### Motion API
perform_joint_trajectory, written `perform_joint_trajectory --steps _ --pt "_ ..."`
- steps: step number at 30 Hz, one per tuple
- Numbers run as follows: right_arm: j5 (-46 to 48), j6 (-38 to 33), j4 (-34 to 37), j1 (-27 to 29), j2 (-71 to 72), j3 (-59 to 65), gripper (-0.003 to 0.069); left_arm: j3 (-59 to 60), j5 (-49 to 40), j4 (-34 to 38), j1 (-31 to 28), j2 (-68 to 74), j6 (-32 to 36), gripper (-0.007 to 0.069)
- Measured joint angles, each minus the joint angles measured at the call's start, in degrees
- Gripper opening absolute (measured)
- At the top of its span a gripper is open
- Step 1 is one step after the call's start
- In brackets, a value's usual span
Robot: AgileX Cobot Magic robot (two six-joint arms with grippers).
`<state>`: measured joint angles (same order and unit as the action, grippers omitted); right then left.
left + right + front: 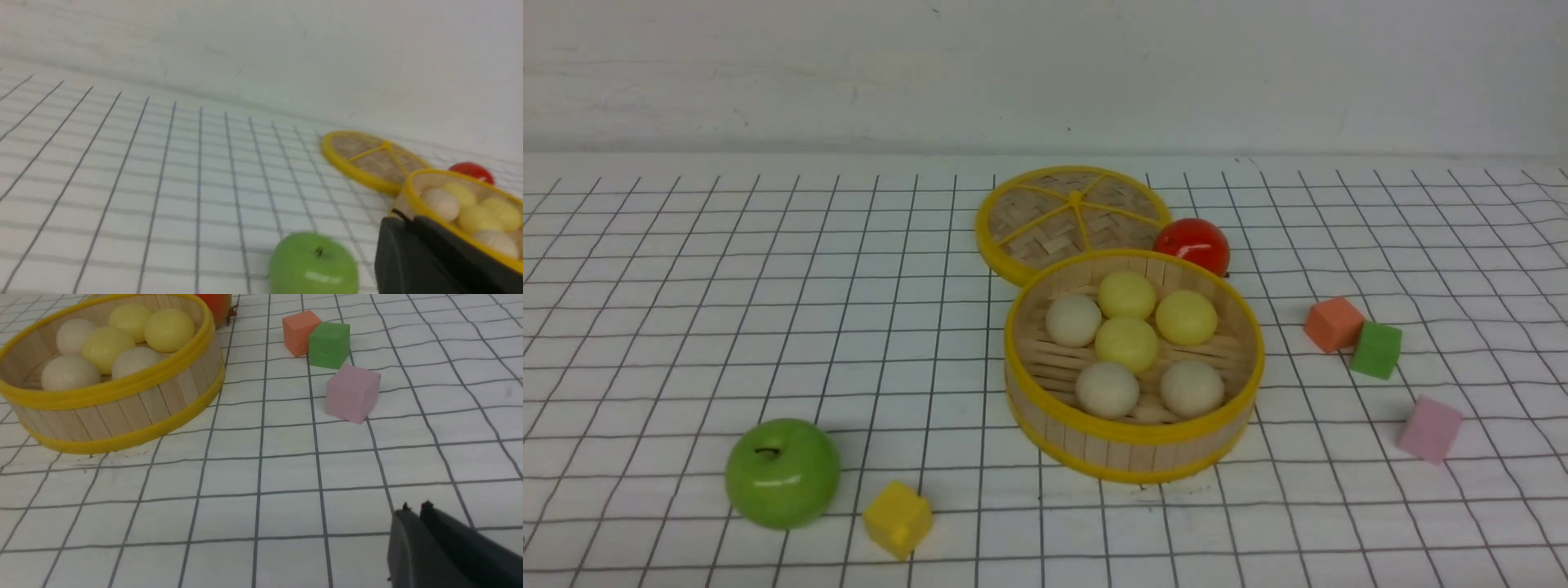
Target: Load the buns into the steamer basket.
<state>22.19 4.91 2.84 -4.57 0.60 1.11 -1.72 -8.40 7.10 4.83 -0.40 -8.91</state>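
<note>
The steamer basket [1131, 469], round with wooden slat walls and yellow rims, stands mid-table. Several buns lie inside it, pale yellow ones [1127, 343] toward the back and cream ones [1107, 389] toward the front. Neither gripper shows in the front view. In the left wrist view my left gripper [406, 220] is shut and empty, its black fingers in front of the basket [412, 196] and its buns [478, 218]. In the right wrist view my right gripper [415, 508] is shut and empty, low over the grid cloth, well apart from the basket [122, 412] and the buns [105, 343].
The flat woven lid [1072, 214] lies behind the basket, with a shiny red ball [1192, 243] beside it. A green apple [783, 472] and a yellow cube [898, 518] sit front left. Orange [1334, 323], green [1377, 349] and pink [1429, 429] cubes sit to the right.
</note>
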Motion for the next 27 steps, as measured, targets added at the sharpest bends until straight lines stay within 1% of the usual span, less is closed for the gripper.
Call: perform_joint_trajectory --steps 2,4,5,8,17,21,27 --pt "0.00 0.00 0.00 0.00 0.01 0.00 0.0029 1.55 -0.44 -0.05 -0.30 -0.20 -0.05 -0.0013" --pt "0.00 0.00 0.00 0.00 0.01 0.00 0.0031 2.99 -5.32 -0.12 -0.42 -0.20 -1.28 -0.0013" --pt "0.00 0.00 0.00 0.00 0.01 0.00 0.0031 3.14 -9.12 -0.31 -0.42 -0.20 -1.85 -0.0013" --pt "0.00 0.00 0.00 0.00 0.01 0.00 0.0032 3.48 -13.07 -0.65 -0.42 -0.20 -2.58 -0.0013" --pt "0.00 0.00 0.00 0.00 0.01 0.00 0.0042 3.48 -13.13 -1.18 -0.29 -0.20 -2.95 -0.0013" --pt "0.00 0.00 0.00 0.00 0.01 0.00 0.0043 3.48 -13.13 -1.78 1.29 -0.20 -2.95 -0.0013" --pt "0.00 0.00 0.00 0.00 0.01 0.00 0.0050 3.48 -13.13 -1.90 1.85 -0.20 -2.95 -0.0013"
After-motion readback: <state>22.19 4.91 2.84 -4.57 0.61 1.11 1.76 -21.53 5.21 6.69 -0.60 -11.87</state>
